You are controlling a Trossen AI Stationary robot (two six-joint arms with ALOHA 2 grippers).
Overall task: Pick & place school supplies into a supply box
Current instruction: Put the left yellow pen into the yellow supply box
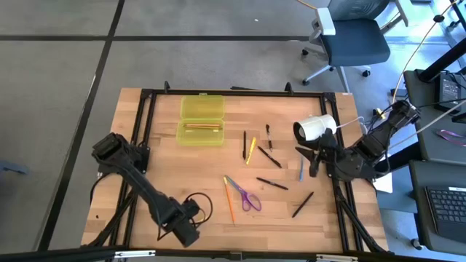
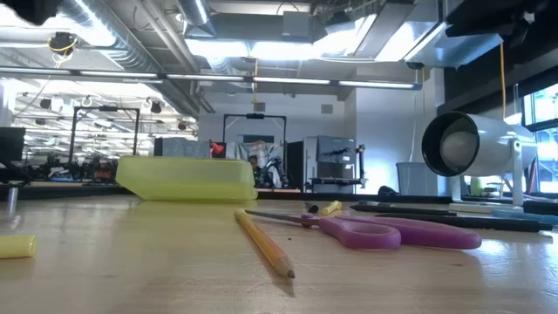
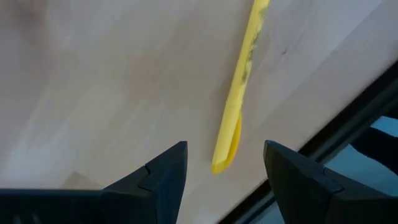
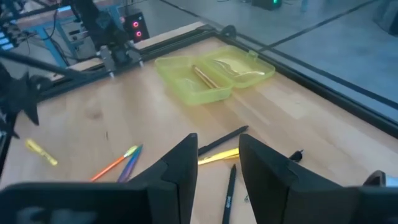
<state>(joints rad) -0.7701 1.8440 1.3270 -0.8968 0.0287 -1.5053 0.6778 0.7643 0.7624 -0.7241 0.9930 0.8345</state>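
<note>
The yellow-green supply box (image 1: 202, 120) lies open at the table's far middle, its lid flat behind it and two wood-tan pencils (image 1: 202, 126) inside. Black pens (image 1: 269, 156), a yellow pen (image 1: 251, 149), a blue pen (image 1: 301, 169), an orange pencil (image 1: 228, 198) and purple-handled scissors (image 1: 249, 196) lie flat on the table's middle. My left gripper (image 1: 186, 229) is open near the front edge, its fingers on either side of a short yellow marker (image 3: 239, 93) without touching it. My right gripper (image 1: 315, 159) is open and empty above the pens, by the white cylinder (image 1: 314, 128).
The white cylinder stands on a mount at the table's right. A black frame rail (image 1: 138, 131) runs around the tabletop. A black cable loop (image 1: 200, 204) lies by my left arm. Bare wood (image 1: 167, 167) lies between the box and the left arm.
</note>
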